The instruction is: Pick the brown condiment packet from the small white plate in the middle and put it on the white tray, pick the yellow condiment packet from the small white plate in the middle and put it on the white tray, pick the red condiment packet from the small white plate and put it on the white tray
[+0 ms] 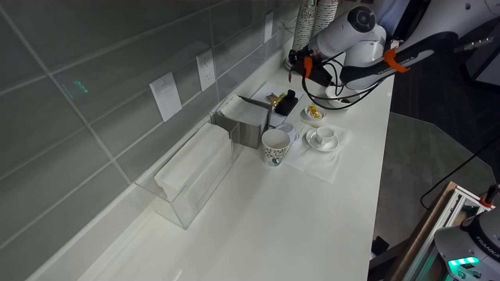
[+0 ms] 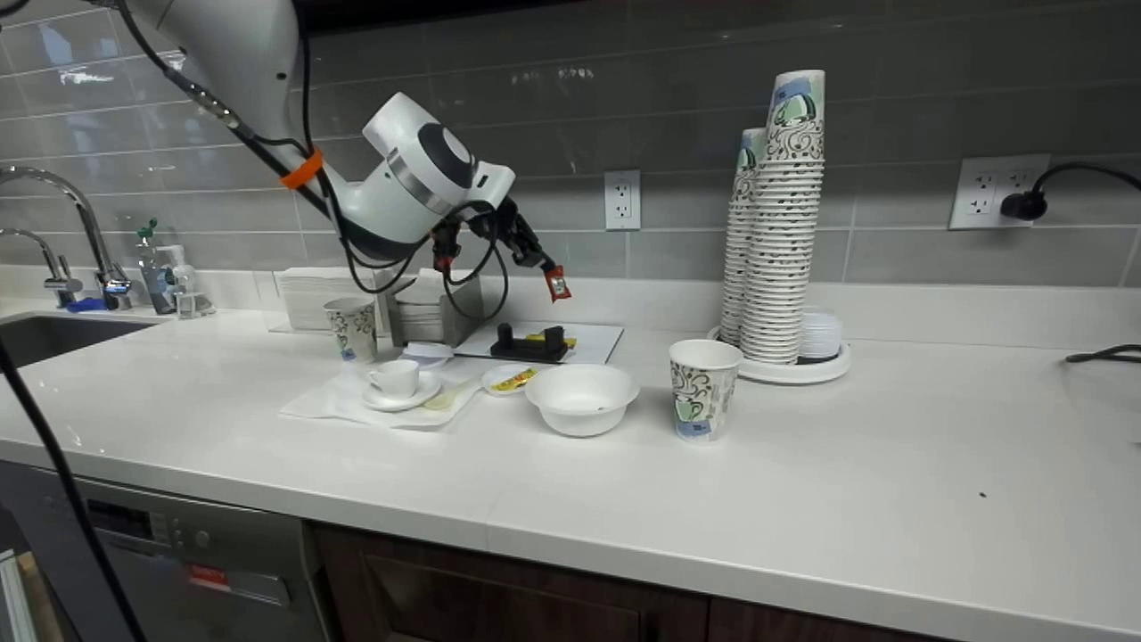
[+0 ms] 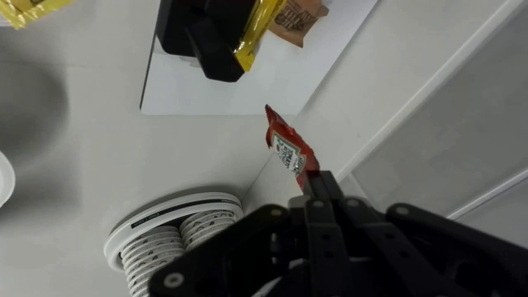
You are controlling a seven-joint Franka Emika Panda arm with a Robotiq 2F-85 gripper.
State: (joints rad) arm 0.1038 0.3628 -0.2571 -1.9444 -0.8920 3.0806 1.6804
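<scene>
My gripper [image 3: 319,181] is shut on the red condiment packet [image 3: 291,150] and holds it by one end, up in the air. The packet also shows in both exterior views [image 1: 290,76] [image 2: 558,283], above and beyond the near end of the white tray [image 3: 198,97] in the wrist view. The tray lies on the counter by the wall [image 2: 593,343]. The brown condiment packet [image 3: 293,20] and a yellow condiment packet [image 3: 258,35] lie on it beside a black holder [image 3: 210,33]. The small white plate [image 2: 492,383] bears another yellow packet [image 2: 514,381].
A stack of paper cups [image 2: 783,250] stands on a round white base near the wall. A white bowl [image 2: 581,401] and a paper cup [image 2: 702,397] stand in front. A cup on a saucer [image 1: 322,144], a napkin holder [image 1: 250,121] and a clear plastic box [image 1: 181,207] are farther along.
</scene>
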